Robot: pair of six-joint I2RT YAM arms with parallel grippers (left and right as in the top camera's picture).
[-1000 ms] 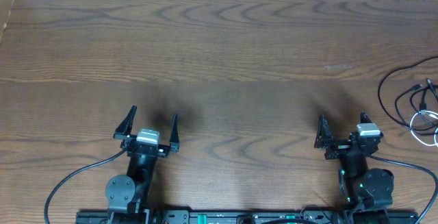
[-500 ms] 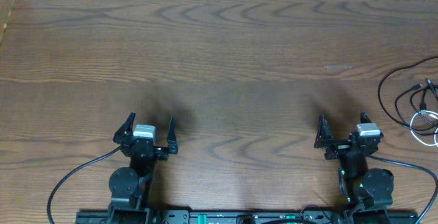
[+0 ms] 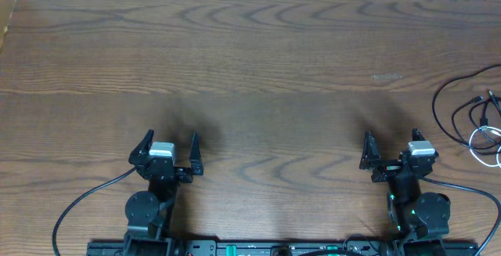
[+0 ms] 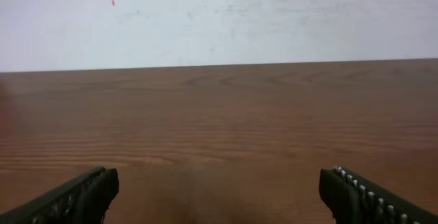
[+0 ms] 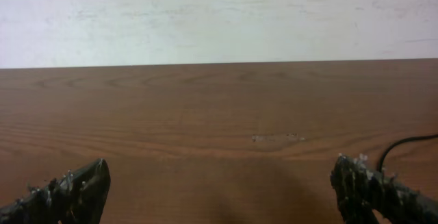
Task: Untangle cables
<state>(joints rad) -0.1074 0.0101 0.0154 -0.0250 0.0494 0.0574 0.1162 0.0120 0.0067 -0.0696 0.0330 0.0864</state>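
Overhead, thin looped black and white cables (image 3: 477, 131) lie on grained wooden table (image 3: 250, 52).

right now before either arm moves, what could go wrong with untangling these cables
1. The cables lie at the far right, cut off by the overhead view's edge; the right gripper may grab a strand whose hidden part is still knotted.
2. The left gripper, open, sits far across the table, so a two-armed pull may be a stretch.
3. The right arm's own thick wire runs nearby and could snag.
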